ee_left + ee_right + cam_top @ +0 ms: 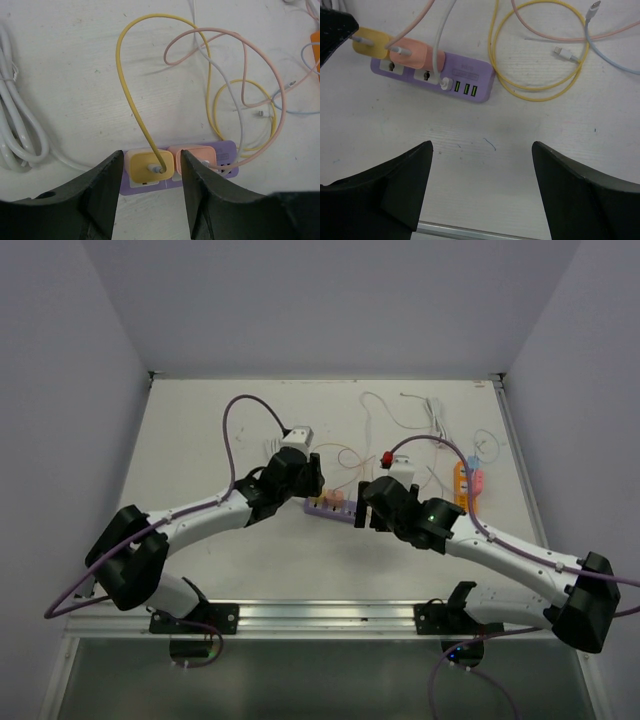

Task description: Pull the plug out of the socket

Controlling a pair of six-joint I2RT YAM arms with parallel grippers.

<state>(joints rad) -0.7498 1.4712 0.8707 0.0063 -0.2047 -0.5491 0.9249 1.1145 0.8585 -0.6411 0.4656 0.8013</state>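
The left gripper (151, 156) hangs right over the power strip (226, 150), its two dark fingers (107, 190) straddling the yellow plug (149, 167). They are above the plug, to either side of it, and do not press on it. The yellow plug is seated in the strip, at the end farthest from the strip's USB ports (465, 89). A pink plug (197, 152) sits just beside it, between it and those ports. A yellow cable (125, 75) rises out of the yellow plug and loops over the table (60, 65) beyond the strip. A pink cable (260, 55) curls in loops on the same side of the strip, and a white cable (442, 35) runs into the strip beside the ports, which glow green. Past the yellow-plug end of the strip lies a thick white cord (20, 125). The right gripper (481, 146) is spread wide with nothing between its fingers, over bare table on the near side of the strip and apart from it. In the overhead view both arms meet at the strip, one at each end.
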